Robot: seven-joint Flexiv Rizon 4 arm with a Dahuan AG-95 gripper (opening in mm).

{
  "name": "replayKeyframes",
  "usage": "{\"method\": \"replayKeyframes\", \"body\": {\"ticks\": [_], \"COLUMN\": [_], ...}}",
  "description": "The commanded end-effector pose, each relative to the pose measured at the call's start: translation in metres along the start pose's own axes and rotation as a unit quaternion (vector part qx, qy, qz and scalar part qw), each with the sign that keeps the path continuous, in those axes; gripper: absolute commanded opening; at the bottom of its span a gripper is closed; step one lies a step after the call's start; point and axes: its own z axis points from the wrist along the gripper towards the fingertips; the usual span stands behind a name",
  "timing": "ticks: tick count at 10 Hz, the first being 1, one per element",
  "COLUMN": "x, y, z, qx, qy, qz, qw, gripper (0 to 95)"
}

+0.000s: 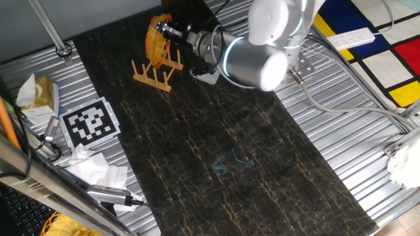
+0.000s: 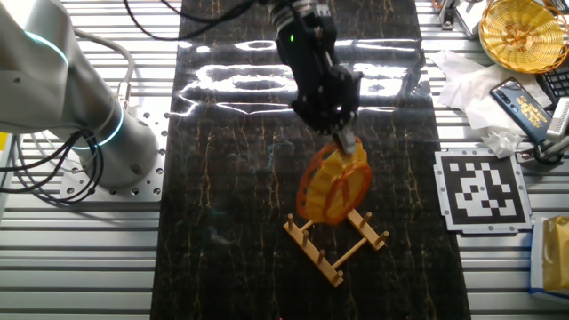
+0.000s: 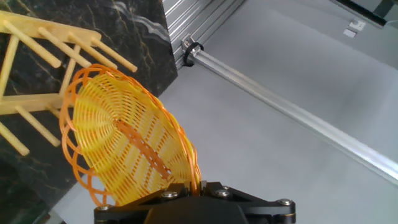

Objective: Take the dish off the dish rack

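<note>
The robot's gripper [image 2: 345,140] is closed on the rim of the dish [image 2: 334,184]. In the hand view the dish's edge [image 3: 127,149] goes right into the black fingers at the bottom of the picture, so the gripper pinches that edge.

The dish is yellow-orange and woven like a basket, with a darker stripe across its middle. It is held upright, leaning a little. Its lower part is above the pegs of the dish rack [image 2: 338,244].

The dish rack is made of light wood and stands on the dark table [image 2: 231,196]. In one fixed view the rack [image 1: 156,73] is near the far end of the table, with the dish [image 1: 158,40] over it and the gripper [image 1: 172,31] reaching in from the side.

A black and white square marker [image 2: 481,188] lies on the metal beside the table. Another woven basket [image 2: 522,34] sits far off in the corner, near some white paper [image 2: 471,84].
</note>
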Motion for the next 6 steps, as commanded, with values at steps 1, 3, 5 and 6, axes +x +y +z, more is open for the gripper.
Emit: {"method": "replayKeyframes", "body": {"ticks": [1, 3, 5, 6], "x": [0.005, 0.003, 0.001, 0.001], "y": [-0.002, -0.003, -0.003, -0.002], "z": [-0.005, -0.016, -0.023, -0.027], "qx": [-0.005, -0.070, -0.132, -0.183], "qy": [-0.013, -0.059, -0.106, -0.144], "qz": [0.013, 0.074, 0.116, 0.150], "qw": [0.9998, 0.9930, 0.9786, 0.9609], "gripper": [0.0, 0.0, 0.0, 0.0]}}
